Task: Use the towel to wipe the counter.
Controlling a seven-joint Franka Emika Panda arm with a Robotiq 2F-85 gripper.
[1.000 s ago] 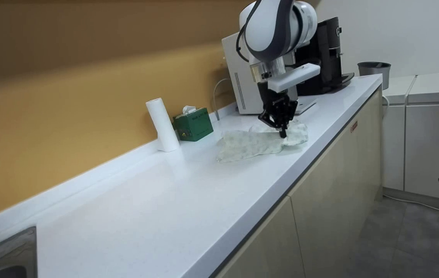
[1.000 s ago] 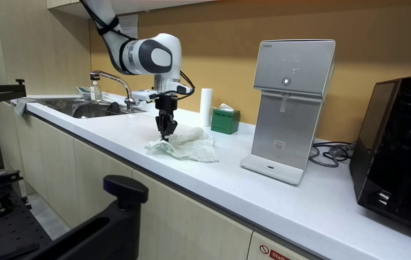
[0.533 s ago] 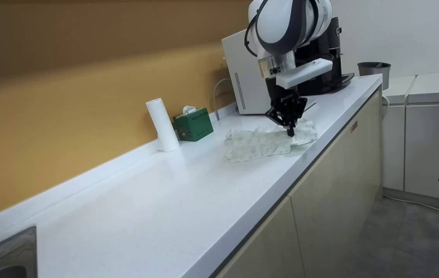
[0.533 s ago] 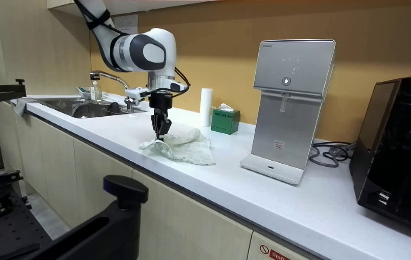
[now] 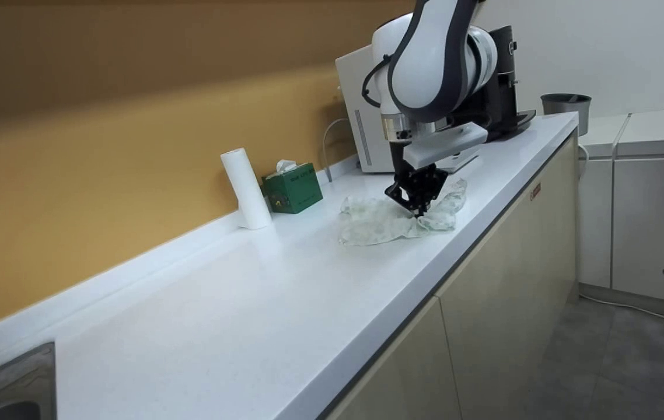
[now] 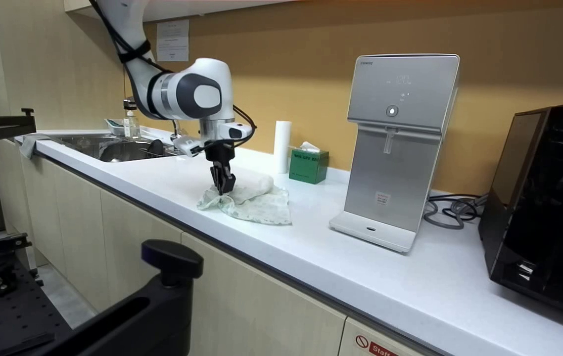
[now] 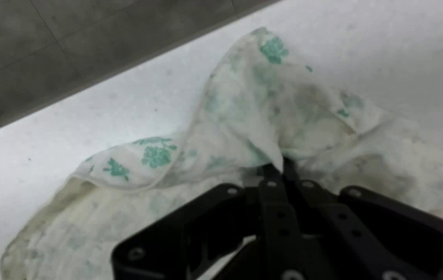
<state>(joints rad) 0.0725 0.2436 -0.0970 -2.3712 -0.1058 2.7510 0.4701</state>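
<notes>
The towel is thin and white with green floral prints. It lies crumpled on the white counter (image 5: 221,303) in both exterior views, as the towel (image 5: 370,224) and the towel (image 6: 264,207). My gripper (image 5: 418,213) points down into the towel; in an exterior view the gripper (image 6: 222,192) is at the towel's front-left part. In the wrist view the gripper (image 7: 282,167) is shut with a fold of the towel (image 7: 241,112) pinched between its fingertips. The tips are partly hidden in the cloth. The rest of the towel spreads over the counter.
A paper roll (image 6: 282,147) and a green tissue box (image 6: 308,166) stand by the back wall. A silver water dispenser (image 6: 395,163) and a black appliance (image 6: 543,212) stand farther along. A sink (image 6: 128,151) lies at the far end. The counter's front edge (image 7: 101,79) runs near the towel.
My gripper first moved toward the counter's front edge, dragging the towel, then came back a little and lower. The towel is now more bunched around the fingertips.
</notes>
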